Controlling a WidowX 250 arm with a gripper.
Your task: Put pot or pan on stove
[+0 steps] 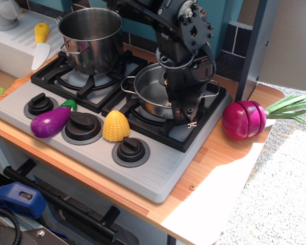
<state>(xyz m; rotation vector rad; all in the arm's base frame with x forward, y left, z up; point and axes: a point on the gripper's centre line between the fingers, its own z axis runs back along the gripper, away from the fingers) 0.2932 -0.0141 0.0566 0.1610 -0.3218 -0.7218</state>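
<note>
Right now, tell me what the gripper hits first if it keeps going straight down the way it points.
Most likely the black grate just in front of the shallow pan, which the gripper hangs over. Depth is unclear from this single view.

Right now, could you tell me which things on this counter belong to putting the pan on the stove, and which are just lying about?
Part of the job:
- pan, on the right grate
- stove
- gripper, at the pan's rim

Lying about:
- tall pot on the left grate
- eggplant
- corn
- radish
- knife
</note>
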